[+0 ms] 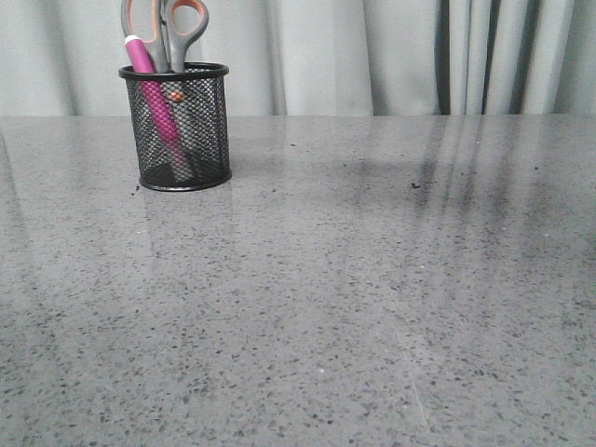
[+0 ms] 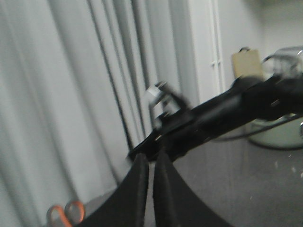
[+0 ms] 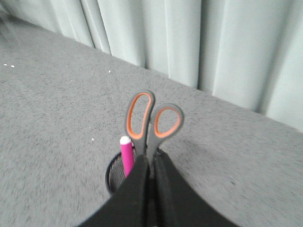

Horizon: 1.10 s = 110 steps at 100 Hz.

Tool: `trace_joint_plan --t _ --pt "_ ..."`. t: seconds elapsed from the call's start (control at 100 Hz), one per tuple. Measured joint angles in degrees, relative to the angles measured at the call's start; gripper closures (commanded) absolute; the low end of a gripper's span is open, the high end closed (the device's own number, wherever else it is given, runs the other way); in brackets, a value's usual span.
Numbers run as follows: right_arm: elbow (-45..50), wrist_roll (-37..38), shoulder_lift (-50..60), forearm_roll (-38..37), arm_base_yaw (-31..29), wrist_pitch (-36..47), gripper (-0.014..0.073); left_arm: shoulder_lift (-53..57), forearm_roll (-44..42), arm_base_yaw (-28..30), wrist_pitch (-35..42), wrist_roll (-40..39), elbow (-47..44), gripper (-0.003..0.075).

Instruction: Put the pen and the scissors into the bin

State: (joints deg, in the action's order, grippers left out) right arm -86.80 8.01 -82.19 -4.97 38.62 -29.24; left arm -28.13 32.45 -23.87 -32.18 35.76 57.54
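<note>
The bin (image 1: 200,140), a black mesh cup, stands at the far left of the table. The pink pen (image 1: 149,84) and the scissors (image 1: 174,28) stand upright inside it, handles and white cap above the rim. Neither gripper shows in the front view. In the right wrist view my right gripper (image 3: 152,158) is shut and empty, above and apart from the bin (image 3: 113,175), with the scissors (image 3: 142,118) and pen (image 3: 127,158) just beyond its tips. My left gripper (image 2: 151,158) is shut but for a thin slit and empty; the scissors' orange loops (image 2: 66,213) show far below it.
The grey speckled table (image 1: 372,279) stretches out in front of the bin, with a pale curtain (image 1: 372,56) behind it. In the left wrist view the black right arm (image 2: 227,113) crosses the picture, with a pale round container (image 2: 279,135) behind it.
</note>
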Motion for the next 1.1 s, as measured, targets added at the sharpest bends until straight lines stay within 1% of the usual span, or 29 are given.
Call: trace_joint_plan --t 0.06,0.16,0.31,0.39,0.45,0.59,0.67,0.74,0.8,0.92,1.1 --pt "6.5 -0.2 6.6 -1.1 0.1 -0.4 0.0663 3.2 -6.7 0.0 -0.2 -6.6 -3.6 0.0739" --pt "18.4 -0.3 20.4 -2.4 0.2 -1.5 0.0663 8.9 -12.6 0.0 -0.6 -13.3 -9.9 0.0739" --pt "37.1 -0.4 41.4 -4.6 0.2 -5.9 0.0663 17.0 -14.6 0.0 -1.2 -19.1 -18.9 0.0739" --pt "44.0 -0.5 52.8 -5.8 0.2 -9.2 0.0663 20.4 -15.0 0.0 -1.2 -20.6 -22.4 0.0739" --pt "48.0 -0.5 59.3 -6.6 0.2 -10.8 0.0663 21.7 -15.0 0.0 -1.3 -20.9 -24.0 0.0739" --pt "53.4 -0.6 71.7 -7.1 0.2 -11.5 0.0663 22.4 -15.2 0.0 -1.3 -21.3 -26.3 0.0739" --pt "55.0 -0.6 78.4 -7.3 0.2 -11.2 0.0663 22.4 -15.2 0.0 -1.3 -21.3 -26.9 0.0739" --pt "55.9 -0.6 82.2 -7.3 0.2 -10.9 0.0663 22.4 -15.3 0.0 -1.3 -21.4 -27.2 0.0739" --pt "56.0 -0.6 83.0 -7.3 0.2 -10.9 0.0663 22.4 -15.2 0.0 -1.2 -21.4 -27.2 0.0739" --pt "56.2 -0.6 82.9 -5.0 0.2 -11.7 0.0663 22.4 -15.0 0.0 -1.2 -21.4 -27.2 0.0739" --pt "56.2 -0.6 82.5 -4.4 0.2 -12.1 0.0663 22.4 -14.9 0.0 -1.2 -21.4 -27.2 0.0739"
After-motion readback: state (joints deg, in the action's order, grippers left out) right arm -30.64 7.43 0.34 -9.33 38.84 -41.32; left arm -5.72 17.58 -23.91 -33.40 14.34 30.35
